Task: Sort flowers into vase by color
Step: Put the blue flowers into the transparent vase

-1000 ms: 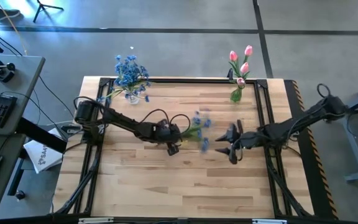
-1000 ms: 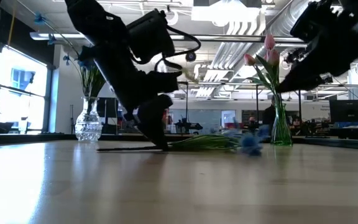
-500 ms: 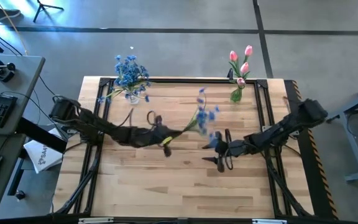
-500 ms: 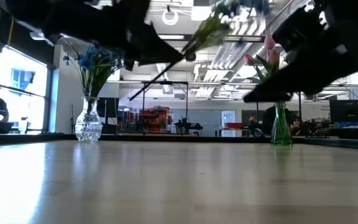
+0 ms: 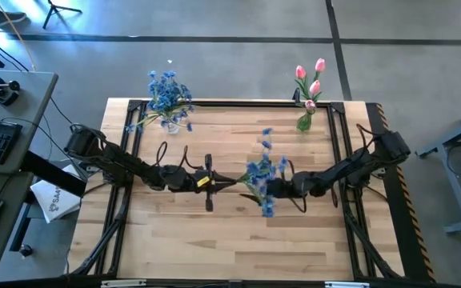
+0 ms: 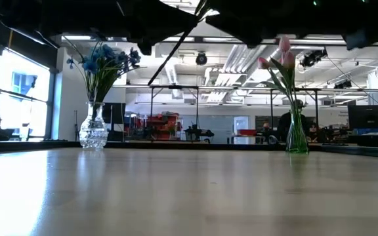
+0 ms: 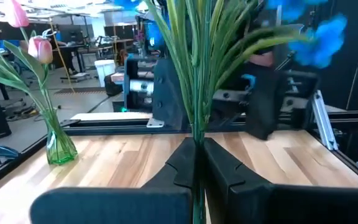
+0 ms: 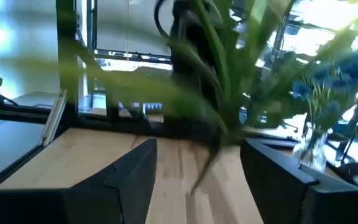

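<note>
Blue spray lifted off the bench for a mid-air handover.

The left pincer [image 7: 194,168], pressed on the stems, has raised the blue-blossomed green-stemmed artificial flower spray [image 5: 261,174] from the wooden bench [image 5: 214,240]; the right pincer [image 8: 194,168], spread wide, has closed in around its leaves, ready to take it.

flower stem [image 5: 256,172] between both tools, mid-table [image 5: 214,240]
</note>
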You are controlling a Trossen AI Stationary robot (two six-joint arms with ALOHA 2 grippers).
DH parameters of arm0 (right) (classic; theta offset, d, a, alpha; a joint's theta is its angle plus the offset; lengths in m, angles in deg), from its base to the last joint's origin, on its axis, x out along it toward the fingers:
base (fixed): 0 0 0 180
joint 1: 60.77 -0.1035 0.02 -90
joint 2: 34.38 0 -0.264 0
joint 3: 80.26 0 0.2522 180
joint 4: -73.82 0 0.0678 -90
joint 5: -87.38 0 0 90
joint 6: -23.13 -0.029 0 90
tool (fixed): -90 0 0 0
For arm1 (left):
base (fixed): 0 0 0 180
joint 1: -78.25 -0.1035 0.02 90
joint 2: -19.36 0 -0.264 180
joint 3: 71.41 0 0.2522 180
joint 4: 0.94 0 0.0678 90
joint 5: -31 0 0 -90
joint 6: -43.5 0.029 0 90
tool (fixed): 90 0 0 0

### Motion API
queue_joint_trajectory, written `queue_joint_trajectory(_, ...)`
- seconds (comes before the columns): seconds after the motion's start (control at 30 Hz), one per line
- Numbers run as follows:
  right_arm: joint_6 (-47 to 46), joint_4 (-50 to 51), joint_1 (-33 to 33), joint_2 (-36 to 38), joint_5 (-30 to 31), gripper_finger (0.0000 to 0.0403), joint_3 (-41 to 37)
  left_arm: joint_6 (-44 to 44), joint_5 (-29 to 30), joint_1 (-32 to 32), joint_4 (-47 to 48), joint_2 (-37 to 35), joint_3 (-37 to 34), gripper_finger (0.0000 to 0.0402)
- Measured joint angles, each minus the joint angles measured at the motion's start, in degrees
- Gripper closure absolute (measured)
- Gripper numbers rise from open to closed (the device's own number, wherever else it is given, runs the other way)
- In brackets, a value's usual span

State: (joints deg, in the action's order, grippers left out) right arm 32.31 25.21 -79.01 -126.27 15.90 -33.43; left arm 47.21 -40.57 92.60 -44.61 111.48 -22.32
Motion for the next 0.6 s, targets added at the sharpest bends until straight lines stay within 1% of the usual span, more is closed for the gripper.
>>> queue_joint_trajectory(0.1,1.85,4.27,0.0,0.1,1.11,0.0184,3.51,-0.05,-0.07,0.02,0.33,0.0,0.0,0.0401)
queue_joint_trajectory(0.2,2.44,8.05,-0.13,0.44,2.72,0.021,6.53,-0.43,-0.18,0.07,1.05,0.0,0.0,0.0401)
queue_joint_trajectory(0.3,2.36,12.47,-0.17,0.46,5.02,0.0249,8.57,-0.61,-0.16,0.06,1.64,0.0,0.0,0.0401)
queue_joint_trajectory(0.43,1.48,17.11,-0.16,0.53,5.54,0.0309,10.3,-2.18,-0.11,0.09,2.93,0.0,0.0,0.0395)
queue_joint_trajectory(0.53,1.13,22.5,-0.54,1.63,6.37,0.0356,11.24,-3.56,-0.03,-0.02,5.74,-0.02,0.05,0.038)
queue_joint_trajectory(0.6,-0.75,28.86,-0.84,3.39,7.75,0.0385,12.49,-3.68,1.09,-0.11,8.53,-0.15,0.14,0.0361)
